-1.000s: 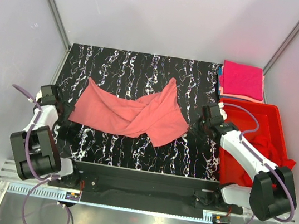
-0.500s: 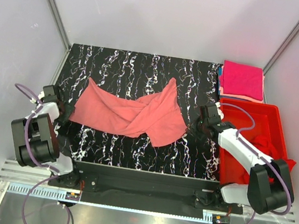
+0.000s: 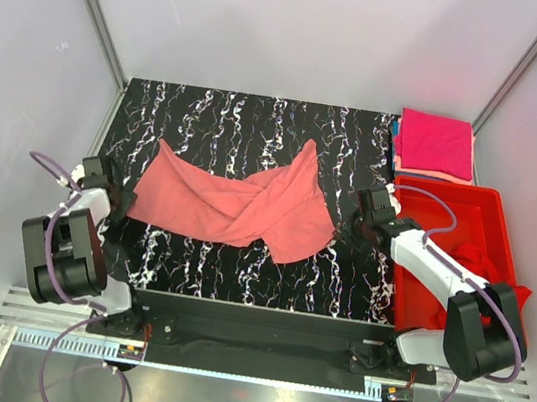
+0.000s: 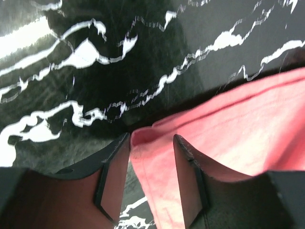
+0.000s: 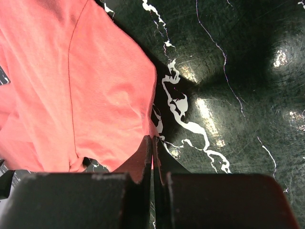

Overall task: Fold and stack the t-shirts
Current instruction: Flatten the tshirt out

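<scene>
The left gripper has its jaws apart, astride the left corner of the salmon tee. The tee lies crumpled across the middle of the table. The right gripper is pinched together on the tee's right edge. A folded magenta tee sits by the far right corner, behind the bin.

The left arm has edged in to the salmon t-shirt's left corner, its jaws narrowing around the hem.
</scene>
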Motion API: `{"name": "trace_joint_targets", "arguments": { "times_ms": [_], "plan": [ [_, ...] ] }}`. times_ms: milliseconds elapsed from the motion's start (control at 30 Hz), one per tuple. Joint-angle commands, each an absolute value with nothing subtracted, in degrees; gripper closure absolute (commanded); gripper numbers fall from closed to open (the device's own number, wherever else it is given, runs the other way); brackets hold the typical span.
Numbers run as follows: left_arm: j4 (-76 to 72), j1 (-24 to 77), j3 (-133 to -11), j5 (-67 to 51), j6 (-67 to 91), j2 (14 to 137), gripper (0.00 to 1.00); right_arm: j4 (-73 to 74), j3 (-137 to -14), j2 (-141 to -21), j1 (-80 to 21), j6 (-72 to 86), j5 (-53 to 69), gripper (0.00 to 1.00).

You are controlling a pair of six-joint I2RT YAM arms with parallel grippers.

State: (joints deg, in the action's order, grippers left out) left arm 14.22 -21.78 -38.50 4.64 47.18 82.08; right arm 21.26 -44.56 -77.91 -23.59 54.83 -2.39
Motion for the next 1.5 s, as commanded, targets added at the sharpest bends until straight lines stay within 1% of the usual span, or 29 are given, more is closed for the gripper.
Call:
{"name": "trace_joint_targets", "arguments": {
  "times_ms": [0, 100, 167, 333, 433, 467, 533, 633, 667, 700, 767, 800, 867, 900, 967, 1000, 1033, 1100, 1133, 1233, 1267, 1333, 1367, 1467],
  "plan": [
    [14.0, -21.1, -36.5, 6.5, 48.1, 79.5, 0.50, 20.3, -45.0, -78.1, -24.1, 54.7, -3.1, 1.00],
    [15.1, -20.7, -36.2, 7.0, 48.1, 79.0, 0.46, 20.1, -45.2, -78.2, -24.0, 54.7, -2.9, 1.00],
    [15.9, -20.3, -35.9, 8.5, 48.5, 78.3, 0.46, 20.0, -45.4, -78.4, -24.0, 54.5, -2.9, 1.00],
    [16.1, -20.4, -34.6, 10.5, 49.0, 77.8, 0.50, 20.1, -45.4, -78.5, -24.0, 54.2, -2.4, 1.00],
    [15.3, -20.3, -34.8, 9.9, 49.0, 79.3, 0.55, 20.5, -45.3, -78.0, -24.1, 54.0, -2.6, 1.00],
    [14.9, -20.3, -34.7, 9.3, 49.0, 79.6, 0.59, 20.6, -45.3, -77.5, -24.0, 54.0, -2.8, 1.00],
    [14.4, -20.3, -35.0, 9.3, 49.0, 80.6, 0.63, 20.7, -45.0, -77.3, -24.0, 54.0, -3.3, 1.00],
    [14.1, -20.0, -36.2, 8.9, 47.2, 81.8, 0.91, 21.2, -45.2, -77.0, -24.1, 54.0, -3.6, 1.00],
    [14.6, -20.0, -36.8, 8.0, 47.1, 82.1, 0.98, 21.6, -45.3, -76.7, -24.1, 53.8, -3.8, 1.00],
    [15.5, -19.9, -37.9, 7.5, 47.0, 81.8, 1.00, 22.1, -46.1, -76.7, -24.0, 53.3, -4.7, 1.00],
    [17.1, -18.8, -39.1, 7.5, 47.4, 78.8, 1.00, 26.3, -48.4, -75.8, -23.3, 52.0, -6.1, 1.00],
    [19.6, -18.1, -41.1, 7.9, 47.5, 77.2, 1.00, 28.5, -52.1, -75.2, -22.9, 50.3, -8.3, 1.00],
    [22.3, -15.1, -43.8, 9.9, 47.9, 70.9, 1.00, 34.5, -56.4, -72.3, -21.5, 48.7, -11.0, 1.00],
    [25.1, -13.9, -48.0, 10.5, 47.8, 68.5, 1.00, 36.5, -61.0, -71.0, -20.8, 47.4, -14.0, 1.00],
    [28.0, -10.7, -53.1, 11.8, 47.2, 63.4, 1.00, 40.9, -65.9, -67.6, -19.3, 44.9, -16.9, 1.00],
    [30.9, -10.3, -55.5, 11.4, 47.1, 62.2, 1.00, 42.1, -71.1, -66.5, -19.1, 44.1, -19.4, 1.00],
    [32.2, -10.1, -60.9, 10.0, 47.0, 61.1, 1.00, 43.8, -73.8, -64.9, -19.0, 43.4, -20.5, 1.00],
    [35.7, -10.1, -65.7, 9.0, 47.1, 57.9, 1.00, 45.1, -81.5, -63.6, -18.8, 41.2, -22.5, 1.00],
    [36.7, -10.1, -70.6, 8.4, 46.9, 56.8, 1.00, 46.3, -84.0, -62.8, -18.9, 40.4, -22.9, 1.00],
    [38.8, -10.1, -77.1, 7.4, 47.0, 52.8, 1.00, 49.7, -93.1, -61.4, -18.9, 38.6, -23.8, 1.00],
    [40.4, -10.1, -82.1, 6.9, 46.7, 52.0, 1.00, 50.7, -94.8, -61.1, -18.9, 37.9, -23.7, 1.00],
    [42.4, -10.1, -86.8, 5.9, 45.9, 52.1, 1.00, 54.0, -99.7, -59.7, -18.8, 37.5, -23.9, 1.00],
    [43.5, -10.1, -91.4, 4.7, 45.7, 52.2, 1.00, 54.8, -101.2, -59.1, -18.8, 37.4, -23.9, 1.00],
    [46.0, -10.2, -96.2, 1.6, 44.7, 51.2, 1.00, 56.5, -105.8, -55.2, -18.9, 37.2, -22.6, 1.00]
  ]
}}
